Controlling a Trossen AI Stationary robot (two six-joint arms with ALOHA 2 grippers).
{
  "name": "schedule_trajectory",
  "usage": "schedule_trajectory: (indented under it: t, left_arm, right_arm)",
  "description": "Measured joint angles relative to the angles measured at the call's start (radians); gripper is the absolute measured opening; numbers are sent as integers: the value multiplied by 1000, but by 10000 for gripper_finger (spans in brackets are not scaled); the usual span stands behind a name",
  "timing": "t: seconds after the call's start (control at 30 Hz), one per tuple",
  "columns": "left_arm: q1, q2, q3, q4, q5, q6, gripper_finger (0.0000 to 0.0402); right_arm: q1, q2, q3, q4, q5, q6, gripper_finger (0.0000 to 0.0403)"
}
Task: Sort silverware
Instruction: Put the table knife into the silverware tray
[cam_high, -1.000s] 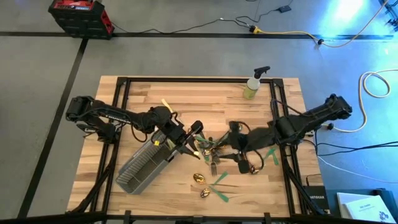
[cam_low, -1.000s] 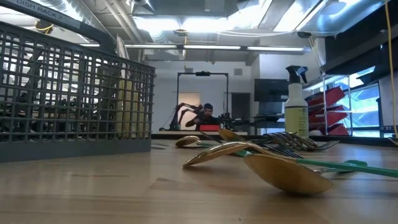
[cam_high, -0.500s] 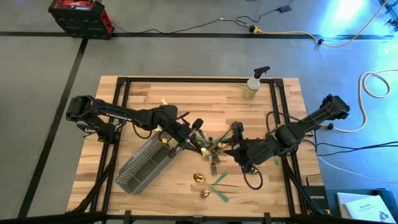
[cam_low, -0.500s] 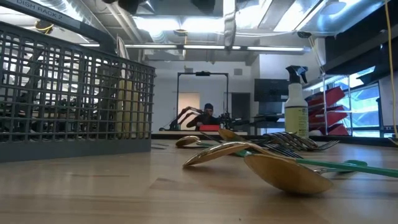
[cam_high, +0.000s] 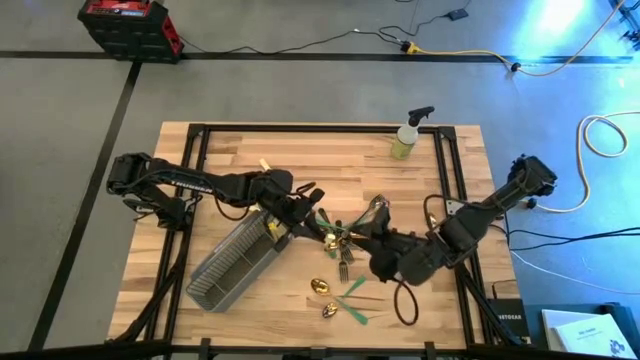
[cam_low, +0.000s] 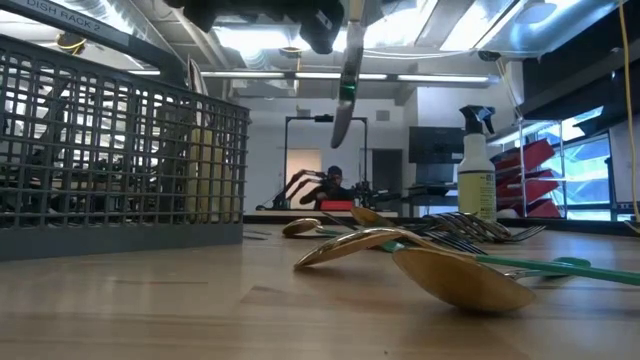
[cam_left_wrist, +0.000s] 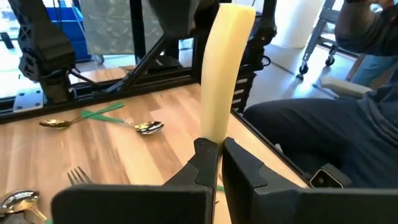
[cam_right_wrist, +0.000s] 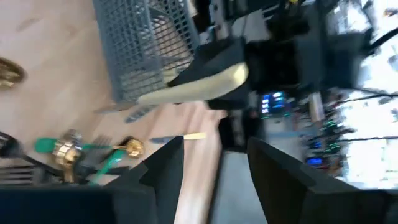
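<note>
My left gripper (cam_high: 312, 212) is shut on a cream-handled piece of silverware (cam_left_wrist: 225, 68) above the table's middle, between the grey wire caddy (cam_high: 235, 262) and the silverware pile (cam_high: 345, 242). In the low view its slim shiny head (cam_low: 343, 100) hangs down from the gripper, well above the wood. My right gripper (cam_high: 372, 246) hovers over the pile's right side, open with nothing between its fingers (cam_right_wrist: 165, 163). Two gold spoons with green handles (cam_high: 322, 288) lie flat nearer the front edge. My left gripper pinches the cream handle (cam_left_wrist: 211, 134) between its two fingers, low on the part of the handle that shows. The handle stands up above the fingers and the shiny head hangs below them. The piece is lifted clear of the table.
The caddy (cam_low: 110, 150) stands upright at the left front. A yellow-green spray bottle (cam_high: 408, 135) stands at the far right. Forks and spoons (cam_low: 440, 240) lie spread on the wood. A seated person (cam_left_wrist: 348, 124) shows beyond the table's edge.
My left gripper has sunk and tipped, bringing the held piece down into the low view, head down. My right arm has swung toward the table's near edge and its gripper has rolled about its own line.
</note>
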Motion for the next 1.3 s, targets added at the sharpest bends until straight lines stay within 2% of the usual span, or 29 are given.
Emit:
schedule_trajectory:
  t: [0.07,0.2,0.37,0.53,0.63,0.77,0.83,0.97,1.1,1.2,1.3]
  left_arm:
    - [0,0,0,0,0,3,0]
    - [0,0,0,0,0,2,0]
    - [0,0,0,0,0,2,0]
    - [0,0,0,0,-22,20,0]
    - [0,0,0,6,-25,31,0]
    - [-1,0,0,5,-26,30,0]
    - [-1,0,0,5,-26,32,0]
    - [0,0,0,4,-37,31,0]
    - [-1,0,0,0,-40,31,0]
    - [0,0,0,-10,-43,34,0]
    - [0,0,0,-23,-49,42,0]
  right_arm:
    - [8,18,39,-3,0,-36,159]
    - [0,57,146,-37,-98,-2,156]
    - [-42,107,282,-143,-166,324,156]
    - [-74,107,305,-131,-234,645,156]
    - [-76,107,303,-155,-327,716,156]
    - [-124,107,303,-78,-476,836,156]
    - [-156,107,303,-72,-518,889,156]
    - [-243,113,303,-160,-587,915,156]
    - [-316,113,302,-163,-630,917,156]
    - [-342,118,302,-161,-700,917,156]
    - [-341,134,302,-192,-718,916,156]
